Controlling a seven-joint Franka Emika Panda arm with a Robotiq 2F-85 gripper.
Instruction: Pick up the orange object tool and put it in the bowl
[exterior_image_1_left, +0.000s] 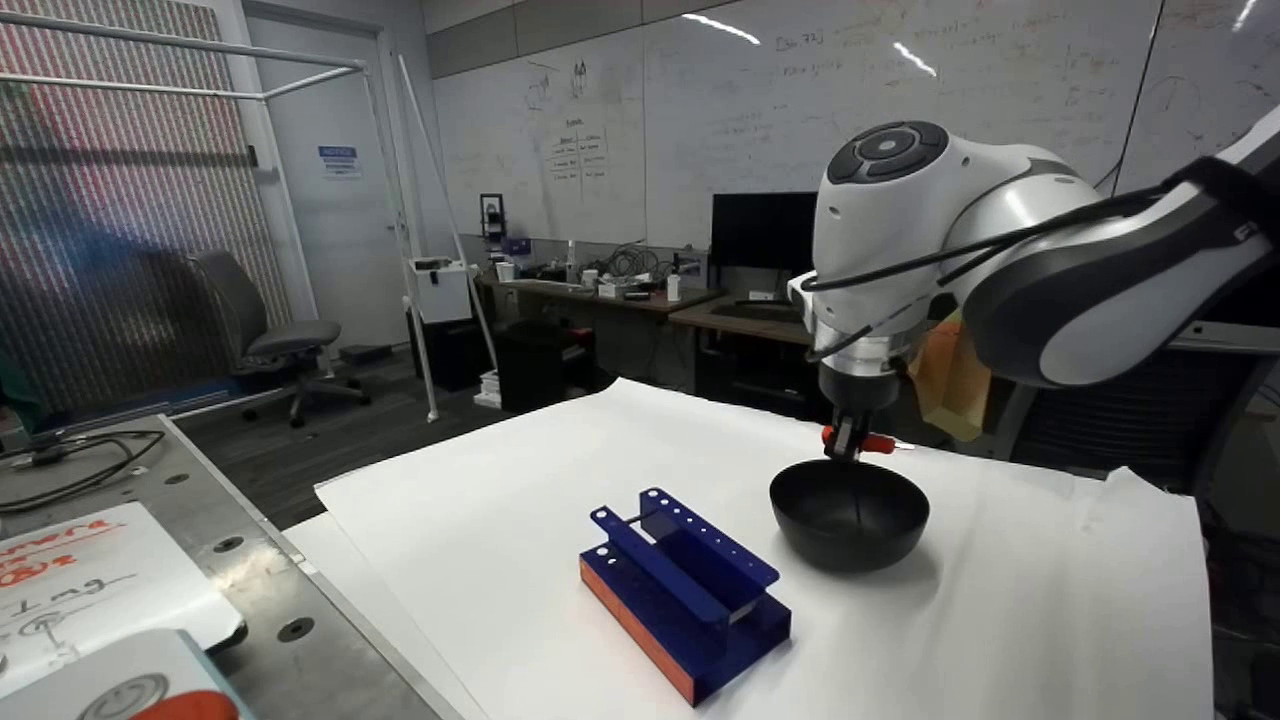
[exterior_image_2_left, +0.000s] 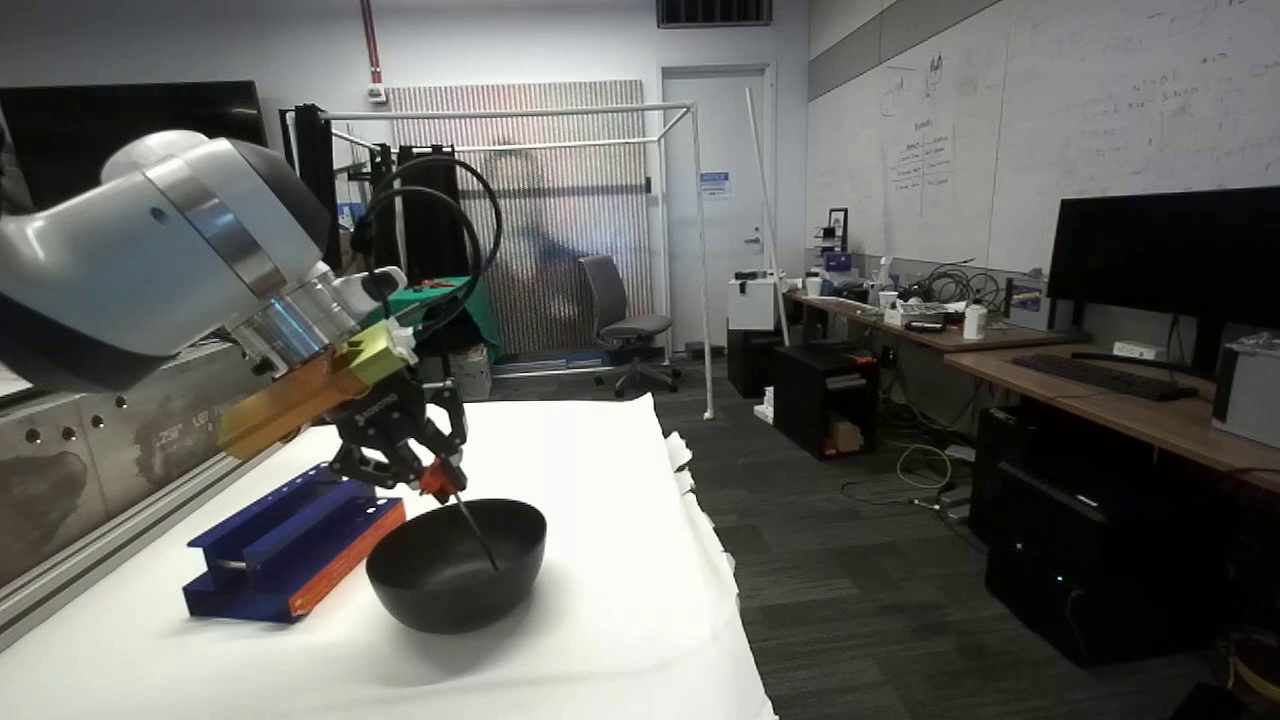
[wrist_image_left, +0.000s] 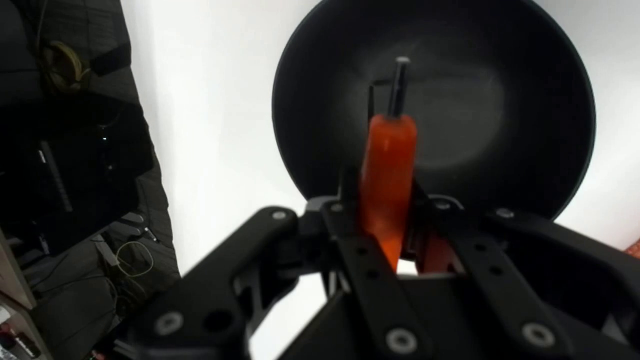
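My fingers (wrist_image_left: 350, 200) are clamping the orange tool (wrist_image_left: 389, 170) | bowl (exterior_image_1_left: 850, 530) sitting below, inside the edges of the desk (exterior_image_2_left: 620, 600) | off-centre release could be bouncing it out

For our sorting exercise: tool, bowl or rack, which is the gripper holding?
The orange tool: it is clamped in the gripper, while the black bowl and blue rack rest on the white-covered table.

we see whiteboard (exterior_image_1_left: 730, 130) glare, the desk (exterior_image_1_left: 480, 560) bright to its edges, soft shadow beside the bowl (exterior_image_1_left: 850, 540), the wrist-view hand (wrist_image_left: 386, 192) blurred.
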